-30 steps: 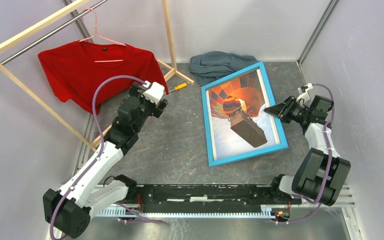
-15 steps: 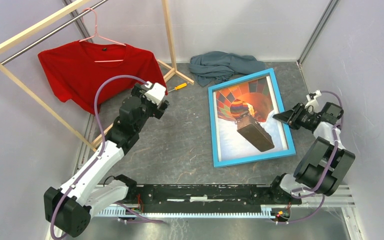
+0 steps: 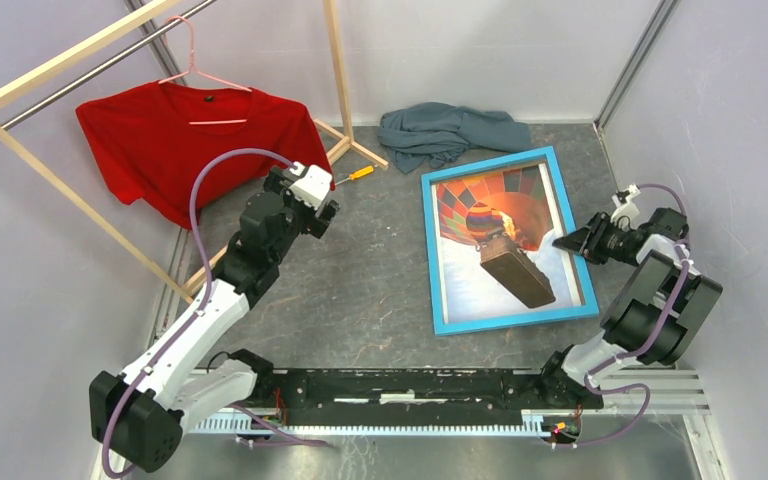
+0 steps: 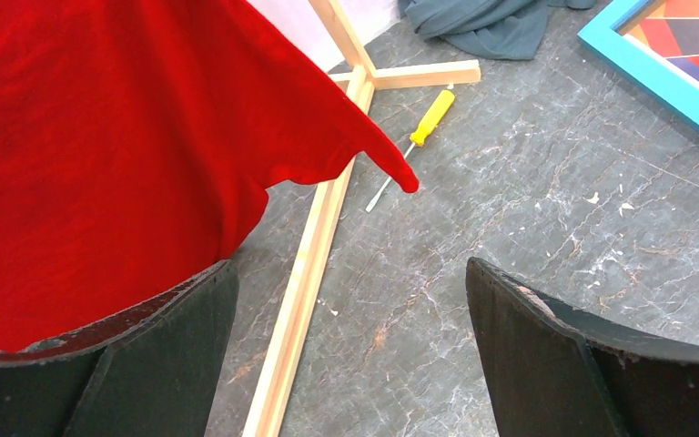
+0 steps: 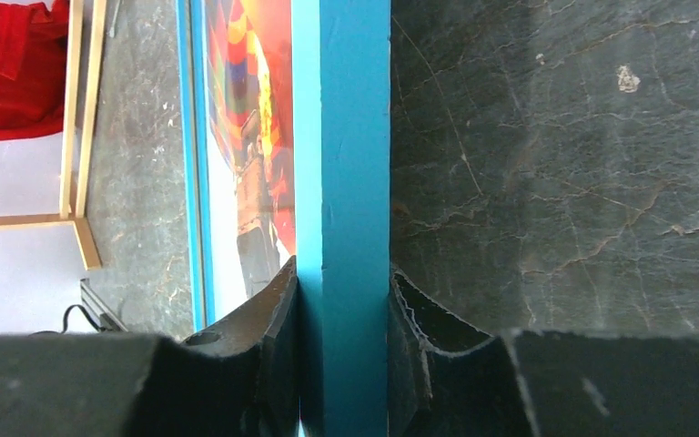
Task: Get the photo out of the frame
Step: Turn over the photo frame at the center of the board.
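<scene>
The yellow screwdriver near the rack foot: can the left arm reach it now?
Probably yes. The screwdriver lies bare on the table just ahead of the open left gripper, beside the rack's wooden rail; only the red shirt's hem hangs close.

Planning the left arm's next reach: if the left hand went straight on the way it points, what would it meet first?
Probably the red shirt's hanging sleeve. Depth is unclear; the open left hand holds nothing.

Lt-blue frame (image 3: 508, 320), multicolour balloon photo (image 3: 500, 240), red shirt (image 3: 170, 140).
</scene>
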Robot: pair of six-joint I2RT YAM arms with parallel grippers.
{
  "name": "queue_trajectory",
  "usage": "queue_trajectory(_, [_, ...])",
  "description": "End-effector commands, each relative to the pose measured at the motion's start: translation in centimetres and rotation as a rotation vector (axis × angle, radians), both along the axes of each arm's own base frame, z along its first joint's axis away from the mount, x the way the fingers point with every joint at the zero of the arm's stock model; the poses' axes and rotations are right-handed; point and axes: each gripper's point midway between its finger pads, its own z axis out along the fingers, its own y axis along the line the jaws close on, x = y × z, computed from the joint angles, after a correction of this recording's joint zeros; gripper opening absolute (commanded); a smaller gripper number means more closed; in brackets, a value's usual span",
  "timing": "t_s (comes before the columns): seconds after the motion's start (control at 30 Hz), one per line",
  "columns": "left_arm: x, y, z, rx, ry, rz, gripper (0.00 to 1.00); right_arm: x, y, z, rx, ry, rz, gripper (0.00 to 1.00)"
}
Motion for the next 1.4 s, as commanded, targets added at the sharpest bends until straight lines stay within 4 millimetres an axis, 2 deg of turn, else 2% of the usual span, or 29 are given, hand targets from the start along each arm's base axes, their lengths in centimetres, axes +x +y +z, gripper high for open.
queue_trajectory(0.0, [0.2,-0.4,0.2,-0.057,-0.003,-0.003,1.0,1.1,-3.0,-0.9,-0.215,-0.071,-0.004,0.01])
queue_trajectory(0.07, [0.2,-0.4,0.2,-0.059,-0.002,-0.003,1.0,1.1,-3.2,-1.3,-0.229,-0.065,-0.016,0.08])
queue_trajectory(0.23, [0.2,-0.4,0.0,-0.06,0.004,-0.004,1.0,1.2,-4.0,-1.9,-0.262,-0.052,-0.036,0.13])
queue_trajectory(0.4, [0.2,-0.4,0.0,-0.064,0.007,-0.007,1.0,1.3,-4.2,-2.5,-0.261,-0.035,-0.043,0.25])
queue_trajectory(0.9, [0.3,-0.5,0.0,-0.067,0.011,-0.011,1.0,1.3,-4.6,-2.8,-0.28,-0.032,-0.035,0.56])
queue_trajectory(1.17, [0.4,-0.8,-0.1,-0.075,0.019,-0.024,1.0,1.3,-5.2,-2.7,-0.318,-0.034,-0.05,0.58])
queue_trajectory(1.37, [0.6,-2.1,-1.0,-0.085,0.062,-0.075,1.0,1.6,-6.0,-2.0,-0.369,-0.049,-0.072,0.59])
